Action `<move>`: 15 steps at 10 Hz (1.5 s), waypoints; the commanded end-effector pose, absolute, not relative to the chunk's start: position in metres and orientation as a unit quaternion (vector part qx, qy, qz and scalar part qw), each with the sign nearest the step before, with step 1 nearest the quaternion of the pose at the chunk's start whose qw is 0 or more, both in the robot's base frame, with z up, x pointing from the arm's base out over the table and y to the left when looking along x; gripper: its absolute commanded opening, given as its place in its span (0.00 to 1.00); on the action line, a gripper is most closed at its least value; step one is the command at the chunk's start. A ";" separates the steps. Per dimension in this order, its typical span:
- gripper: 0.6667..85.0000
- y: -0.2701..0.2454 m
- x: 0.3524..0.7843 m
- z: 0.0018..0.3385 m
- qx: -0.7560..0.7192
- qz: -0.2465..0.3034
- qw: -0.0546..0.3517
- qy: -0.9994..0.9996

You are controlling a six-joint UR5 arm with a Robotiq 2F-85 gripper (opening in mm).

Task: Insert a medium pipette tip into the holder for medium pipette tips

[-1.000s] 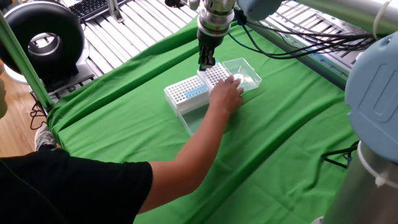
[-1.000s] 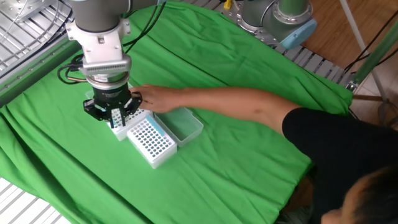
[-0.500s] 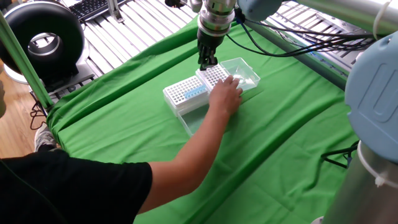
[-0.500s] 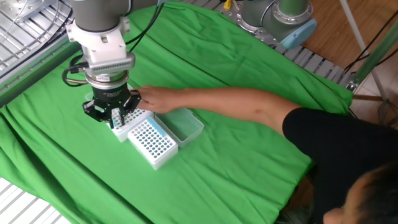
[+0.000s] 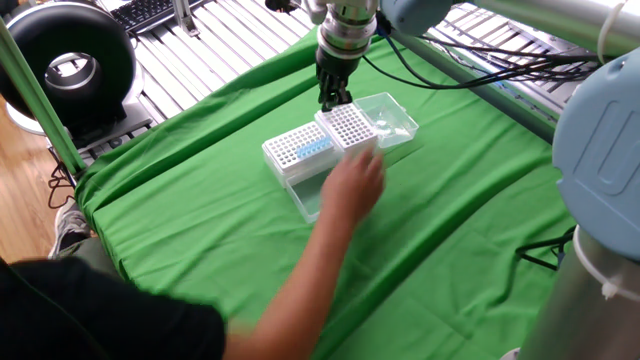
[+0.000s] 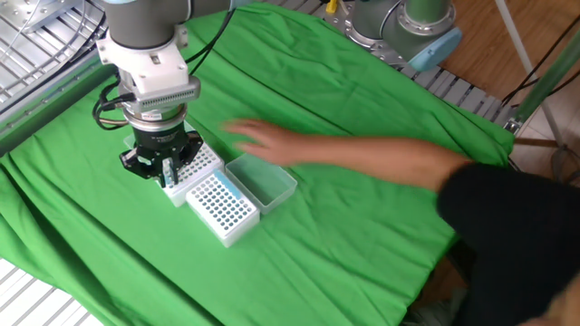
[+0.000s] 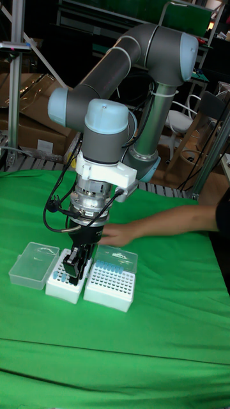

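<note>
Near the upper centre of the frame, the tool (image 5: 333, 100) hangs vertically right above the tip holder (image 5: 349, 125), grip state indiscernible, any tip unseen

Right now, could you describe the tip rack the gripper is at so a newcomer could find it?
On the green cloth, beneath the UR5 arm, find the white pipette tip rack directly under the gripper. A similar rack sits beside it, but only that neighbour shows a blue band of tips.
</note>
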State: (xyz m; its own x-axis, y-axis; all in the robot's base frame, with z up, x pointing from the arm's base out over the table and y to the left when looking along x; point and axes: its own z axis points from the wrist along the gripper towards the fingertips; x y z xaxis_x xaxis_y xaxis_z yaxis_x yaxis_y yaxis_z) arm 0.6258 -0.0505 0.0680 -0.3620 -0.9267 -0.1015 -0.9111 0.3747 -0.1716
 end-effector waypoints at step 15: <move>0.00 -0.056 0.614 0.102 -0.512 -0.042 0.068 0.855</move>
State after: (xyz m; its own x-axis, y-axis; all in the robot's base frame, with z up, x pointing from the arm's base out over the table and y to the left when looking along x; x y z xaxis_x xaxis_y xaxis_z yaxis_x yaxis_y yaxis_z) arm 0.6151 -0.0612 0.0853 -0.4472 -0.8921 -0.0639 -0.8786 0.4516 -0.1554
